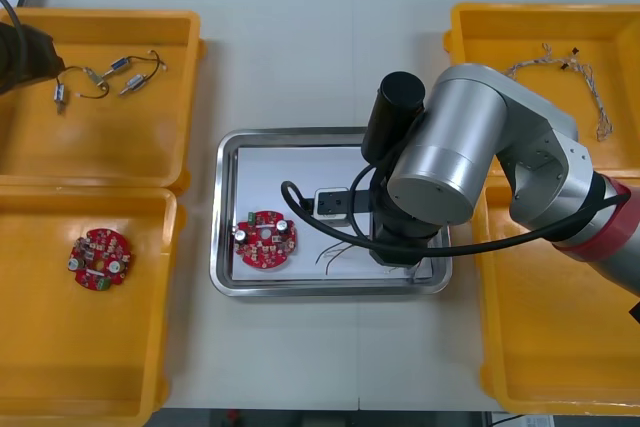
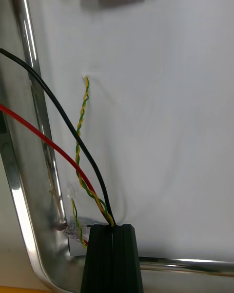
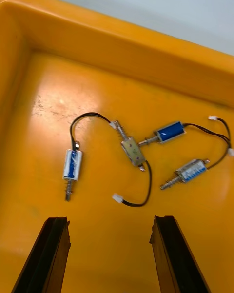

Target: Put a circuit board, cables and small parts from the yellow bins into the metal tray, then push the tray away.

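Your right gripper [image 2: 112, 230] is down in the tray [image 1: 225, 282], just beside one corner. Its fingers are pressed together and pinch the cables [image 2: 82, 142]: a twisted yellow-green pair, a black one and a red one. A board [image 1: 265, 240] already lies in the tray, well apart from the fingers. Your left gripper [image 3: 109, 220] hovers spread wide above the small parts [image 3: 131, 151] in the far left bin [image 3: 122, 44], touching nothing. Watch the release: in the right wrist view the black and red cables cross the rim [image 2: 29, 78]. If you let go here they may drape over the edge instead of lying inside, and then snag or trail when the tray is pushed. Thin wires can also cling to the fingers and lift out as you withdraw. On the left, the parts lie close together with their wires crossing, so closing on one will likely drag a neighbour. The front view gives you the layout, with a second board [image 1: 100, 258] in the near left bin [image 1: 40, 347] and a twisted cable [image 1: 560, 72] in the far right bin [image 1: 480, 22], but the right arm [image 1: 450, 157] covers the grip. The right wrist view settles what is held, and the left wrist view shows those spread fingers
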Tool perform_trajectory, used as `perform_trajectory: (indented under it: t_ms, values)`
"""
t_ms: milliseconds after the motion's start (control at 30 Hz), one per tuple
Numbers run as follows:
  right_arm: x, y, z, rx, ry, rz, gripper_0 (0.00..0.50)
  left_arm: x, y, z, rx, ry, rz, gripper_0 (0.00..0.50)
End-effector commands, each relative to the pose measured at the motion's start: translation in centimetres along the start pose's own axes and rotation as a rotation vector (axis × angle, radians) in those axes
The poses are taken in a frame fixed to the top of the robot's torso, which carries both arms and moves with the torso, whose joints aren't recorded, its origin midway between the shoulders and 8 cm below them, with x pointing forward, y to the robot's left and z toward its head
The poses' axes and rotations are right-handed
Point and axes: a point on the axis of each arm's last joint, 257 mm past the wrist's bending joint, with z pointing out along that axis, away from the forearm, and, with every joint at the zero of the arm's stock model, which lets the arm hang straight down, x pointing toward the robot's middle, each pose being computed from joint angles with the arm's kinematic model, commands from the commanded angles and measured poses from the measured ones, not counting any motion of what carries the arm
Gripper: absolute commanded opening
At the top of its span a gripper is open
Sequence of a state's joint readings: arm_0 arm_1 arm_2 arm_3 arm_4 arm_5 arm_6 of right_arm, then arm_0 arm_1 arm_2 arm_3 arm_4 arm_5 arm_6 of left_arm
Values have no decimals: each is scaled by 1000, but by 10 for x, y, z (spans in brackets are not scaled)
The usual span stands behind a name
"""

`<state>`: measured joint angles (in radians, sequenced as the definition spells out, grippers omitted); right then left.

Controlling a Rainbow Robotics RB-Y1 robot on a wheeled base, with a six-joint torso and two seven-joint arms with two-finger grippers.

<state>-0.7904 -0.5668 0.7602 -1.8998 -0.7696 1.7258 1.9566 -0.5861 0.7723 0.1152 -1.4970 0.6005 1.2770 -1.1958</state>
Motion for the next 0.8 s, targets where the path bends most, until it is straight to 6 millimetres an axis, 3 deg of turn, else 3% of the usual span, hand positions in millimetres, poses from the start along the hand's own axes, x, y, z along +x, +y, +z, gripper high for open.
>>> perform_trajectory:
  t_ms: [33,167,433,467,533,567,600,667,800]
  values:
    - [-23,-5,-4,32,-28,-49,0,-42,20,-8,-35,-73,140,500]
    - [-25,-4,5,34,-31,-53,0,-50,30,-3,-57,-81,127,500]
    - [-26,-7,12,37,-27,-49,2,-64,24,17,-58,-96,103,500]
    - [-26,-8,12,42,-26,-50,28,-66,24,20,-60,-96,99,500]
    - [-27,-9,12,45,-28,-49,177,-68,22,23,-60,-100,97,500]
    - [-29,-10,11,51,-36,-51,338,-68,21,27,-60,-100,96,500]
    - [-32,-11,11,55,-47,-50,450,-69,19,30,-60,-105,99,500]
    - [-34,-13,9,61,-59,-46,500,-69,18,35,-62,-108,102,500]
    - [-39,-16,2,70,-77,-37,500,-65,10,43,-61,-97,113,500]
